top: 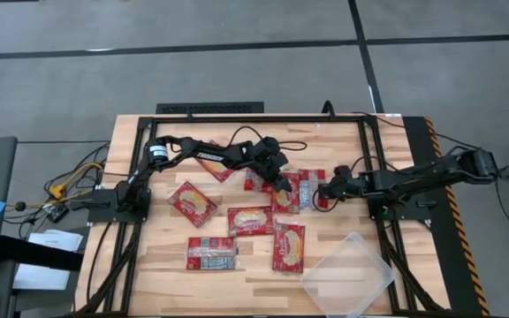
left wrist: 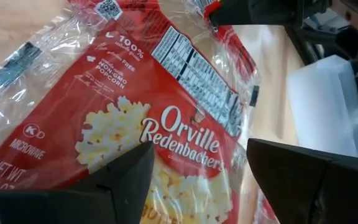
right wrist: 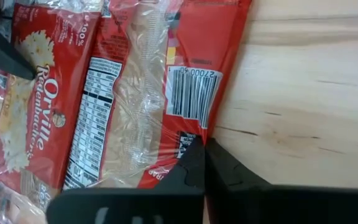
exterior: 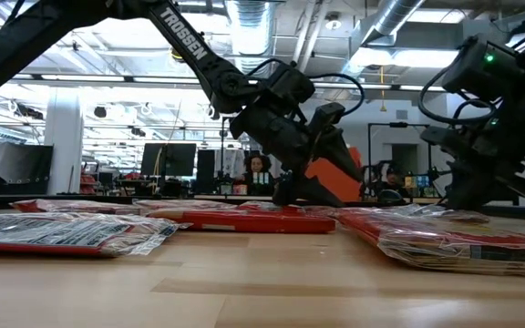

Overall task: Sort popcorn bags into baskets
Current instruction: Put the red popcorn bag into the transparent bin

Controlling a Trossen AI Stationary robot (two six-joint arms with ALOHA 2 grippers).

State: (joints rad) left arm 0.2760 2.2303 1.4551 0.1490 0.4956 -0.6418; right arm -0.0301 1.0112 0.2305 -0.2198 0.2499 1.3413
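Note:
Several red popcorn bags lie flat on the wooden table. My left gripper (top: 281, 183) (left wrist: 197, 180) is open and low over one bag (left wrist: 166, 124) in the middle cluster, one finger on either side of its printed face. My right gripper (top: 327, 189) (right wrist: 204, 163) is shut at the right edge of the neighbouring bag (top: 312, 187) (right wrist: 135, 93), which lies back-side up with its barcode showing. The clear tray (top: 347, 272) sits near the table's near right corner, with nothing in it. My left gripper hangs open over the bag's printed face; I cannot tell whether its fingertips touch the bag. My right gripper has its fingertips closed together on the bag's long edge just past the barcode (right wrist: 194, 127), coming steeply from above on the table's right side. The bag lies flat on the table.
Other bags lie at the left (top: 193, 201), the centre (top: 250, 221), the near centre (top: 288, 246) and the near left (top: 212, 253), and one lies under the left arm (top: 219, 170). Black frame rails (top: 387, 238) run along both sides. Bare wood lies between the bags and the tray.

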